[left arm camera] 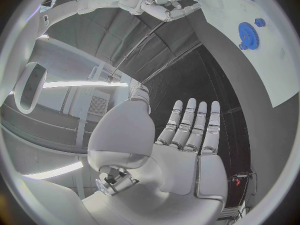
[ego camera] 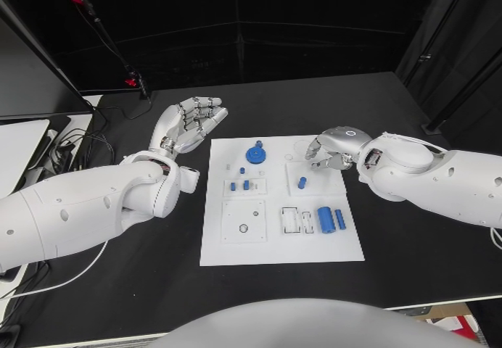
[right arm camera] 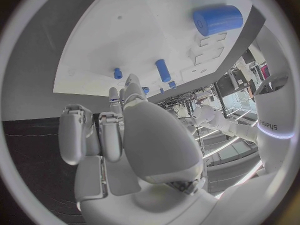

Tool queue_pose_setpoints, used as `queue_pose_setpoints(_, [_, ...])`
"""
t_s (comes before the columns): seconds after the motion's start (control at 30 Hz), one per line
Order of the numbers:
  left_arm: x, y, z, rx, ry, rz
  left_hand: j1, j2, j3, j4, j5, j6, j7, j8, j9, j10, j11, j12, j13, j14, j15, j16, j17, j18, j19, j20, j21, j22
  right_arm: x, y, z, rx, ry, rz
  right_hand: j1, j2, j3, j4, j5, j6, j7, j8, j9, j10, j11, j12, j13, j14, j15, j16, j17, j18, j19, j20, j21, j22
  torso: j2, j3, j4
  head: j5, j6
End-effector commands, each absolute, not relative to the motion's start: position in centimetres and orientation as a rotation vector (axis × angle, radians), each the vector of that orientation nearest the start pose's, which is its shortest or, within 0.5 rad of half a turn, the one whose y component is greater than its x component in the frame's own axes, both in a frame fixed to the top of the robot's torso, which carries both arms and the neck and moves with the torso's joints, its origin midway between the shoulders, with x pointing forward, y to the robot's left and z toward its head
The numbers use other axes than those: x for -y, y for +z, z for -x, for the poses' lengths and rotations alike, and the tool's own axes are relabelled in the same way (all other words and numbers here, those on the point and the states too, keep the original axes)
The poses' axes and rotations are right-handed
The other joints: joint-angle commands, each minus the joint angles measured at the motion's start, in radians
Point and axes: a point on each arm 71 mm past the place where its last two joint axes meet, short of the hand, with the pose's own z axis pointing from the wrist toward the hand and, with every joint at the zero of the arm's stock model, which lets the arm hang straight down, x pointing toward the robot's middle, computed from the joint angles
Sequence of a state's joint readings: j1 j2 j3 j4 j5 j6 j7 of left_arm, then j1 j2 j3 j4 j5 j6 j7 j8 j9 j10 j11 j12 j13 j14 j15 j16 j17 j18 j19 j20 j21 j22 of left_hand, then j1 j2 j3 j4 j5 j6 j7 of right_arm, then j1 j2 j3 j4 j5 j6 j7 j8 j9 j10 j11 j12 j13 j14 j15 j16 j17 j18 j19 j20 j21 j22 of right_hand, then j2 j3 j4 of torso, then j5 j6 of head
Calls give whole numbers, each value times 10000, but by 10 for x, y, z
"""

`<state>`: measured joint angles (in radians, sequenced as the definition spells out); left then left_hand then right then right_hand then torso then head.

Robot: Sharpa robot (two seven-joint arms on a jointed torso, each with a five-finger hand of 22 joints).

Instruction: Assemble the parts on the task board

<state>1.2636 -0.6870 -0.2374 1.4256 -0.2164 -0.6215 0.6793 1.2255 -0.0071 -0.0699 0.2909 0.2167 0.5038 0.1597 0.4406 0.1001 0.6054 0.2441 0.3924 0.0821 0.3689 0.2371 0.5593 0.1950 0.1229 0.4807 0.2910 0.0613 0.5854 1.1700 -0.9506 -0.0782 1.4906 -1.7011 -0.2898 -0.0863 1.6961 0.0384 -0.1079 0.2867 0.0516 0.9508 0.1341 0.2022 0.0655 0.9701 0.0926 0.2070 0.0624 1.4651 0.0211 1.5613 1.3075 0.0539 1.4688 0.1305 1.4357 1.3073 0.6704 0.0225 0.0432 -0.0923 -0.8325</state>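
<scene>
white task board (ego camera: 281, 243) mid black table (ego camera: 418, 254)

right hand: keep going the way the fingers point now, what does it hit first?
Most likely the task board itself. The right hand is over the board's far right corner, fingers aimed left and down toward bare white plate. Further along that line is the blue gear. Height above the board is unclear.

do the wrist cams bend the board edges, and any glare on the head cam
Left wrist view: the task board edge curves strongly, as do the room's lines behind the left hand. Right wrist view: the board's rim arcs around the right hand. Head view: board edges stay straight, lighting is even, no glare on the blue gear.
</scene>
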Motion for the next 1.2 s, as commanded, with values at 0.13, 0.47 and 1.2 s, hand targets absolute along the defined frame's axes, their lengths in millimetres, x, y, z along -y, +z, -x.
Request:
queue_pose_setpoints(0.13, [-168, -188, -488, -11762, -14390, 5751, 85, 178, -88, 8, 85, -123, 1213, 191, 10, -104, -36, 172, -24, -116, -5, 157, -74, -96, 124, -8, 69, -29, 262, -217, -478, -17411, 3126, 3593, 20, -27, 117, 13, -44, 39, -61, -77, -5, 41, -33, -62, 3, 996, -52, -32, 2358, -158, 220, -79, -42, 2057, 1, 0, 4, 29, -26])
queue_pose_setpoints(0.47, [-169, -189, -488, -11855, -14419, 5837, 159, 250, -169, 7, 241, -162, 1203, 389, 3, -133, -43, 368, -43, -178, -4, 284, -179, -98, 147, -9, 66, -110, 259, -220, -479, -17581, 2936, 3584, -54, -41, 254, 34, -45, 207, -60, -165, 13, 410, 5, -61, 11, 988, -24, -48, 2322, -155, 212, -77, -68, 2047, -10, 0, -8, 61, -49])
queue_pose_setpoints(1.2, [-172, -191, -490, -11847, -14399, 6500, 332, 400, -242, 1, 399, -178, 1184, 616, -24, -146, -65, 612, -76, -175, -21, 492, -308, -79, 306, -10, 101, -99, 254, -224, -481, -18014, 2212, 3868, 109, 1, 605, 30, -46, 1236, -226, -38, 123, 1716, -300, -233, -14, 1006, -250, -13, 2397, -173, 263, -254, 7, 2083, -12, 6, -8, 89, -104])
